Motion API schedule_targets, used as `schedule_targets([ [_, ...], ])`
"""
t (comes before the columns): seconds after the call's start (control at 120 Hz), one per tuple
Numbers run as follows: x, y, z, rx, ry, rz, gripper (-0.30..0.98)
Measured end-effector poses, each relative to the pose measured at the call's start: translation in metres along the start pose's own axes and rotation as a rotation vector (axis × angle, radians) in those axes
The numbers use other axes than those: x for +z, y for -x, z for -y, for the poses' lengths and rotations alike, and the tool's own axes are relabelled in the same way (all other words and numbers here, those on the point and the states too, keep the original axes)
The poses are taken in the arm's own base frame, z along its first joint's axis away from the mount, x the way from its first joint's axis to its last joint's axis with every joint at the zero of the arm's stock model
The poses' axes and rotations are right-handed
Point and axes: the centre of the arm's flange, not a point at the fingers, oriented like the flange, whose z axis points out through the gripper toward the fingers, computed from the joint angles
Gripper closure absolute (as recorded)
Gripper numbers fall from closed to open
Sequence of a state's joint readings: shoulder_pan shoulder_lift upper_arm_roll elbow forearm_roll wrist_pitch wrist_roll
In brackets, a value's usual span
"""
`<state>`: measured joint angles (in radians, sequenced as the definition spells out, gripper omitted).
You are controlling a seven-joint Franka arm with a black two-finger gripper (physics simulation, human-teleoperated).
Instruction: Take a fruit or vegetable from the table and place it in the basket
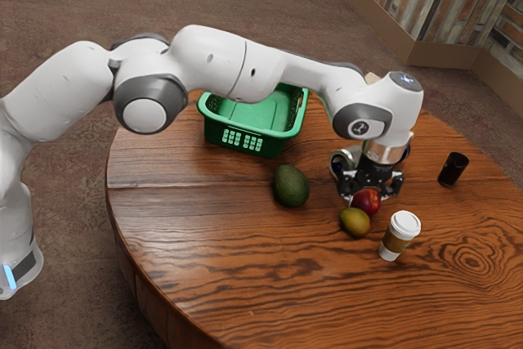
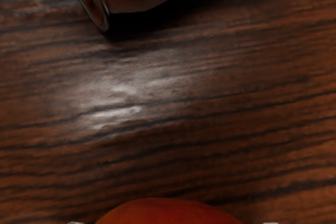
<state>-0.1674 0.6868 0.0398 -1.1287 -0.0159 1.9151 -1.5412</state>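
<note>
My gripper [image 1: 372,190] points down over the table [image 1: 204,243], open around a red peach-like fruit [image 1: 368,203]. The same red fruit [image 2: 168,213] rises at the wrist view's lower edge, between the two tips of my gripper [image 2: 173,222], a gap showing on each side. A yellow-green mango-like fruit [image 1: 355,221] lies close beside the red one. The dark green avocado [image 1: 291,186] rests between them and the green basket [image 1: 251,141], whose visible inside holds nothing.
A white lidded coffee cup [image 1: 400,235] stands near the mango-like fruit. Farther toward the exterior view's right is a black cup [image 1: 453,169]. Behind my gripper sits a shiny metallic object [image 1: 338,163], partly hidden; a metallic-rimmed object [image 2: 102,14] appears in the wrist view.
</note>
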Motion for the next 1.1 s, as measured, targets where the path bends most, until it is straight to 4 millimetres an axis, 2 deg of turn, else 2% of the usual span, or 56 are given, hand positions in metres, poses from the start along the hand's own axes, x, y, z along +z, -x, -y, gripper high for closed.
schedule_targets([
  [0.142, -0.015, -0.001, 0.001, 0.000, 0.015, 0.001, 0.35],
  [0.342, -0.056, -0.002, 0.004, -0.001, 0.059, 0.002, 0.37],
  [0.458, -0.098, -0.007, 0.017, -0.008, 0.085, 0.002, 0.38],
  [0.608, -0.164, -0.027, 0.054, -0.040, 0.119, -0.009, 0.38],
  [0.658, -0.186, -0.040, 0.067, -0.061, 0.133, -0.017, 0.37],
  [0.7, -0.200, -0.059, 0.077, -0.093, 0.138, -0.030, 0.37],
  [0.808, -0.218, -0.117, 0.099, -0.191, 0.127, -0.066, 0.37],
  [0.933, -0.224, -0.179, 0.124, -0.299, 0.093, -0.094, 0.37],
  [1.1, -0.219, -0.233, 0.147, -0.393, 0.045, -0.101, 0.37],
])
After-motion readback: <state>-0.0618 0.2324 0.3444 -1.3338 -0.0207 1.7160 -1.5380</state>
